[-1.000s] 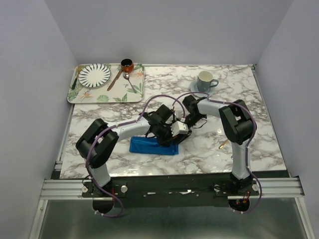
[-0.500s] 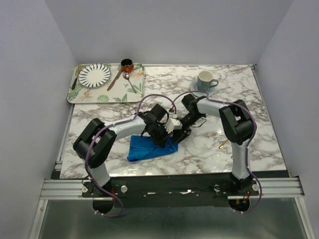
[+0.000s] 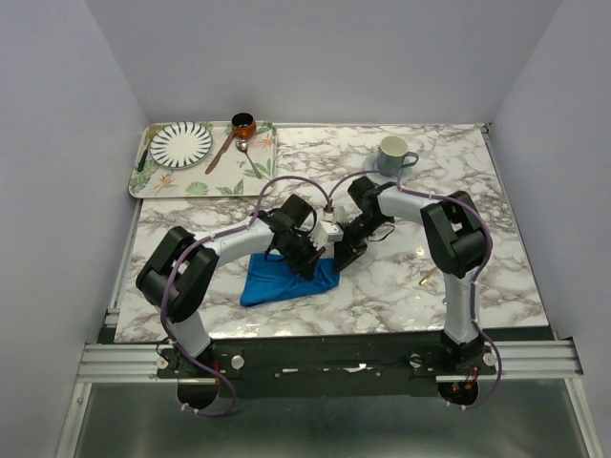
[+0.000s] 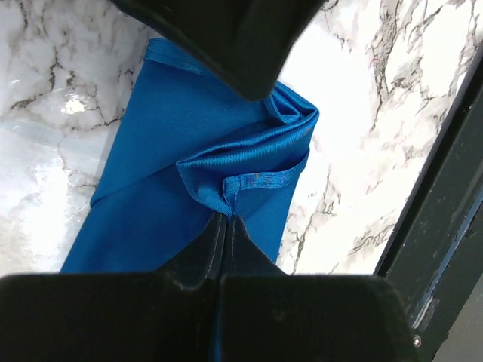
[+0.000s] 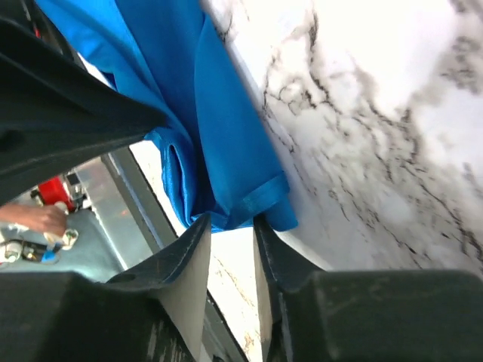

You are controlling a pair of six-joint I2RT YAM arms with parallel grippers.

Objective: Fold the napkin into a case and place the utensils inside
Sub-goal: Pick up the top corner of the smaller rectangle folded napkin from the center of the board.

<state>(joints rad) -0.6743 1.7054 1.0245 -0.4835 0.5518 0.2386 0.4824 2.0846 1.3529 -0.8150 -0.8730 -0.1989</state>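
Left gripper point(image 4: 226, 220) is pinched tight on a hem fold of the napkin point(image 3: 277, 284). Right gripper point(image 5: 230, 222) has its jaws slightly apart at the cloth's corner; I cannot tell if it grips. The left one has shifted slightly left in the last second, and the cloth, then a narrow strip, now spreads wider on the table point(image 3: 382, 301). One tray point(image 3: 229, 178) holds one plate point(image 3: 181, 143), one pot point(image 3: 243, 123) and one silver spoon point(image 3: 221, 153). One mug point(image 3: 393, 153) sits on a saucer point(image 3: 372, 168). One gold spoon point(image 3: 427, 279) lies well to the right.
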